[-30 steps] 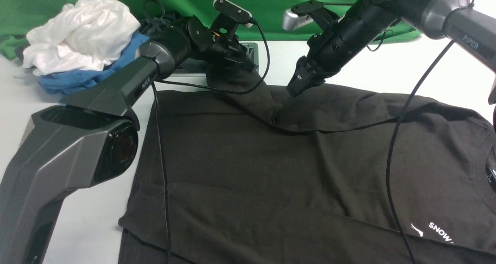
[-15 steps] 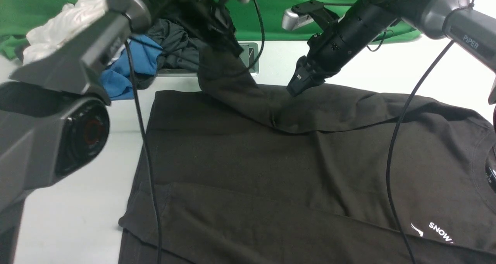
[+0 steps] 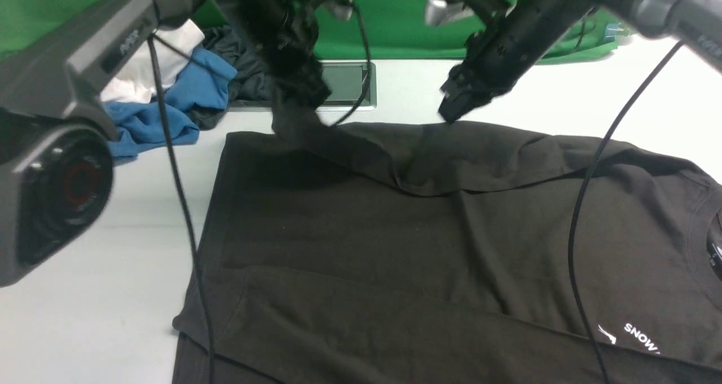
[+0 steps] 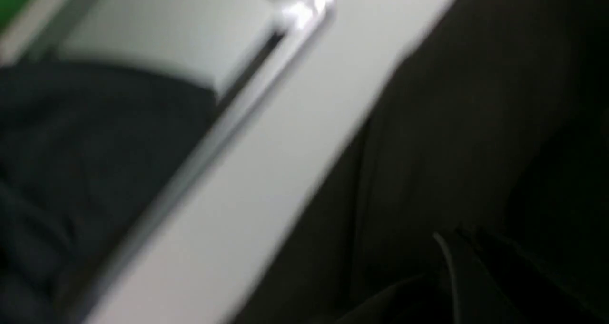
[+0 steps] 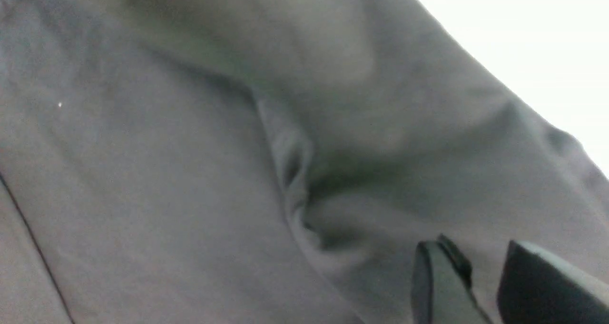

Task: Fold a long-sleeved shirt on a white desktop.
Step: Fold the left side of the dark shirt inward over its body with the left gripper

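The long-sleeved shirt [image 3: 428, 243], black-brown, lies spread on the white desktop [image 3: 101, 294], with white lettering at the near right. Its far sleeve [image 3: 350, 147] is folded across the body, and the cuff end rises off the table into my left gripper [image 3: 296, 99], which is shut on it near the hatch. The left wrist view is blurred and dark, showing shirt fabric [image 4: 452, 100] beside the desktop [image 4: 266, 171]. My right gripper [image 3: 451, 112] hovers well above the shirt's far edge. In the right wrist view it [image 5: 480, 267] stands open, with only the shirt [image 5: 190, 171] below.
A silver-framed cable hatch [image 3: 366, 85] sits at the back centre. A pile of blue [image 3: 186, 91], dark grey [image 3: 242, 68] and white garments lies at the back left. A green backdrop [image 3: 395, 12] closes off the far side. Black cables [image 3: 581, 215] hang over the shirt.
My left arm rose and swung left, lifting the sleeve cuff off the table. My right gripper lifted off the sleeve fold and drew back to the right, its jaws a little narrower.
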Tool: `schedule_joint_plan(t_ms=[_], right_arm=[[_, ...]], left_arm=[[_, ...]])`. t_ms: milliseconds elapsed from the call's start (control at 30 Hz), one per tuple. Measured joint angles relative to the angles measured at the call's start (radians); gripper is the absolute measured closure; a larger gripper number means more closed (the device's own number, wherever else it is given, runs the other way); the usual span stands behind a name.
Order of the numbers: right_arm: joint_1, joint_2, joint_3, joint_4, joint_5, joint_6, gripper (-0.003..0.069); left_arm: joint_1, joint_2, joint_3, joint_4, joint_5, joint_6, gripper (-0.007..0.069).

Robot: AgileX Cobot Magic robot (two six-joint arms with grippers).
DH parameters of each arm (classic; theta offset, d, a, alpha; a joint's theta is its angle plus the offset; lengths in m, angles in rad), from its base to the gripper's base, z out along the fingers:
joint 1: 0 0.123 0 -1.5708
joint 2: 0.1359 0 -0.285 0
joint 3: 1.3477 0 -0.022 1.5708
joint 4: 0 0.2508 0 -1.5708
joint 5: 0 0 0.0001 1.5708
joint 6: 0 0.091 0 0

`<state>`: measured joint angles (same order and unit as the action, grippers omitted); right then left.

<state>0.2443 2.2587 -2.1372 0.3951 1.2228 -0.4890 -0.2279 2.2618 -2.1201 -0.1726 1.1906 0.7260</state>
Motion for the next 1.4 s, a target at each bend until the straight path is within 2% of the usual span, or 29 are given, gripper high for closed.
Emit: schedule_joint_plan(t_ms=[233, 267, 500, 633, 800, 833, 900, 933, 967, 1067, 1133, 1233, 1400], right_arm=[[0.000, -0.046, 0.012, -0.008, 0.000, 0.006, 0.0458], [0.002, -0.048, 0.023, -0.008, 0.000, 0.008, 0.0458], [0.020, -0.049, 0.093, -0.008, -0.001, 0.014, 0.0458], [0.027, -0.050, 0.119, -0.007, 0.001, 0.014, 0.0458], [0.027, -0.064, 0.119, -0.008, 0.001, 0.014, 0.0458], [0.027, -0.070, 0.119, -0.008, 0.001, 0.014, 0.0458], [0.027, -0.076, 0.119, -0.010, 0.001, 0.014, 0.0458], [0.027, -0.084, 0.119, -0.014, 0.000, 0.014, 0.0457], [0.028, -0.089, 0.119, -0.018, 0.000, 0.014, 0.0456], [0.028, -0.105, 0.124, -0.036, 0.000, 0.023, 0.0452], [0.028, -0.128, 0.147, -0.055, -0.002, 0.023, 0.0451], [0.028, -0.171, 0.202, -0.094, -0.002, 0.025, 0.0449], [0.028, -0.258, 0.310, -0.133, -0.001, 0.025, 0.0443]], left_arm=[[0.000, -0.129, 0.293, 0.091, -0.129, 0.000, 0.0594], [0.000, -0.147, 0.340, 0.133, -0.152, 0.000, 0.0594], [0.000, -0.151, 0.449, 0.244, -0.239, -0.003, 0.0592], [0.002, -0.151, 0.479, 0.256, -0.269, -0.004, 0.0543], [0.031, -0.151, 0.481, 0.196, -0.238, -0.029, 0.0344], [0.040, -0.151, 0.481, 0.191, -0.211, -0.042, 0.0268], [0.045, -0.151, 0.481, 0.189, -0.184, -0.049, 0.0202], [0.053, -0.153, 0.481, 0.188, -0.155, -0.052, 0.0123], [0.055, -0.156, 0.483, 0.186, -0.145, -0.055, 0.0084], [0.056, -0.173, 0.483, 0.181, -0.134, -0.060, 0.0038], [0.052, -0.202, 0.483, 0.173, -0.130, -0.068, 0.0056], [0.041, -0.256, 0.483, 0.173, -0.114, -0.093, 0.0143], [0.038, -0.345, 0.483, 0.122, -0.077, -0.102, 0.0454]])
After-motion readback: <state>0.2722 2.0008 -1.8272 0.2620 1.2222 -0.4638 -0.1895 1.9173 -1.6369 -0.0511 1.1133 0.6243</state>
